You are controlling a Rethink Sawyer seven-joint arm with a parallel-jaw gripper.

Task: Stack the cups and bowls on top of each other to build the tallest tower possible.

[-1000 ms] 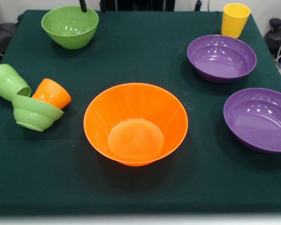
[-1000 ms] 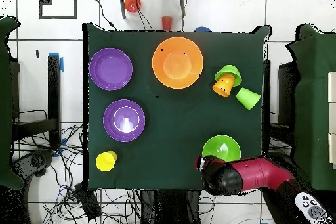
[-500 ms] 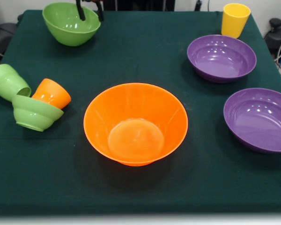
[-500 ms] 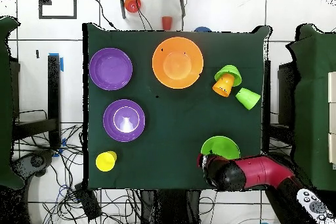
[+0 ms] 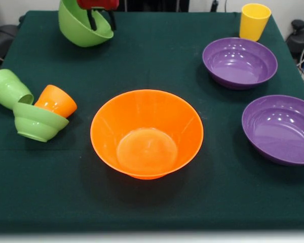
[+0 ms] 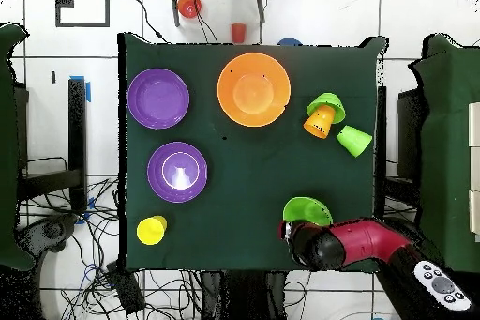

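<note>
My gripper [image 5: 102, 21] is open at the rim of the medium light-green bowl [image 5: 81, 28], one finger inside and one outside. The bowl sits tilted at the table's far left corner. In the overhead view the same bowl [image 6: 307, 210] shows just beyond my red arm [image 6: 361, 244]. The large orange bowl [image 5: 147, 132] stands mid-table. Two purple bowls [image 5: 239, 62] [image 5: 281, 129] sit on the right, with the yellow cup [image 5: 254, 21] behind them. At the left lie a light-green cup [image 5: 9, 88] on its side, an orange cup [image 5: 55, 101] and the small green bowl [image 5: 38, 121], tipped.
The dark green cloth [image 5: 157, 61] covers the whole table. In the overhead view a reddish round thing [image 6: 189, 5] and a small red cup [image 6: 238, 32] lie on the floor beyond the table's far edge, and cables run around the table legs.
The medium green bowl stood flat on the table a second ago. It has been tipped. Nothing else has moved.
</note>
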